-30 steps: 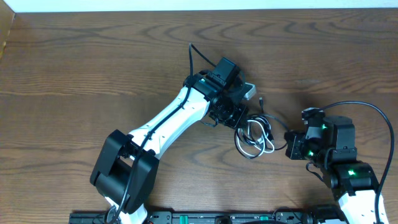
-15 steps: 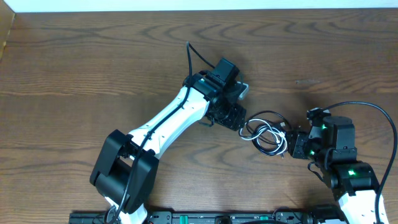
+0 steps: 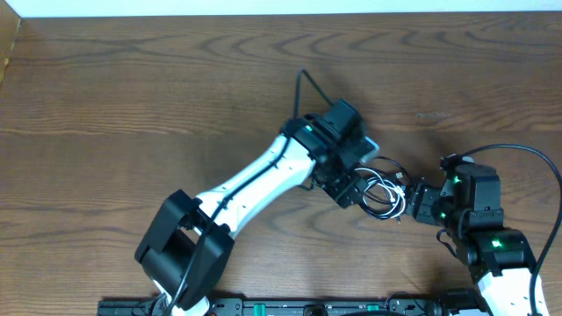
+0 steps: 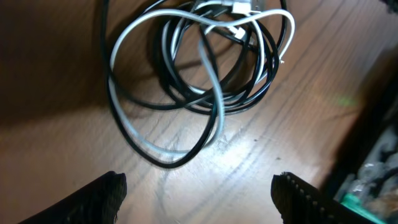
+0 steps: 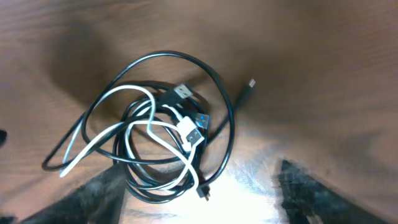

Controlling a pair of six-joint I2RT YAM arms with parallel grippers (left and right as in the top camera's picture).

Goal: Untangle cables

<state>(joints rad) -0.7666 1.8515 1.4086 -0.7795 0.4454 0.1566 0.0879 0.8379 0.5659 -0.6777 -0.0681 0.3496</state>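
Note:
The cables, two black and one white, lie looped together in a small bundle on the wooden table. My left gripper stands open just left of the bundle, my right gripper open just right of it. The left wrist view has the black cords and white cord ahead of my open left gripper, with bare wood between the fingers. Seen from the right wrist, the black loop and white strand cross. A black plug lies between the spread, blurred fingers of my right gripper.
The white left arm reaches diagonally across the table's middle. A thick black wire arcs over the right arm near the right edge. A pale wall strip borders the far side of the table.
Both grippers have opened and let go of the cables. The bundle now rests on the table, a little further right. The left arm has moved right up to it.

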